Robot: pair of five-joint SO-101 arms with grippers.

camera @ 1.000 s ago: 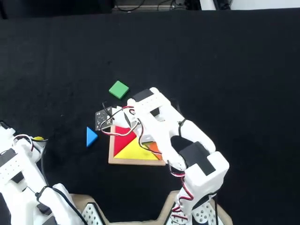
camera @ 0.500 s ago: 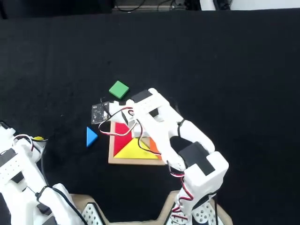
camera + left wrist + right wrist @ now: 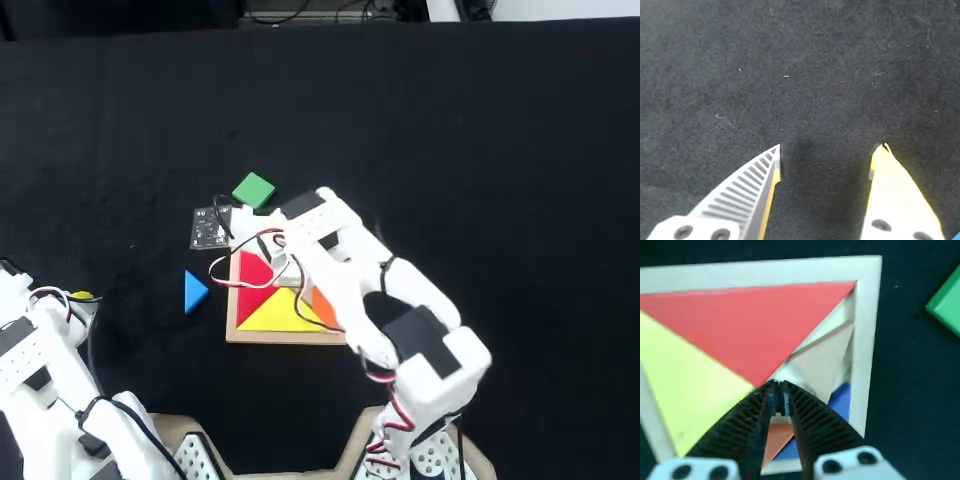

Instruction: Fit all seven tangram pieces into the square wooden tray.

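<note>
High view: the right arm hides part of the tray, right gripper pressed together over it, green square and blue triangle outside, left gripper spread.

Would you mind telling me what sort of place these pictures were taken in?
Probably a robotics lab bench: a table under black cloth, a white left arm and right arm mounted at its edge, and a wooden tangram tray.

High camera looks down over the whole worktop; wrist cameras look down closely, the right sharing the tray.
</note>
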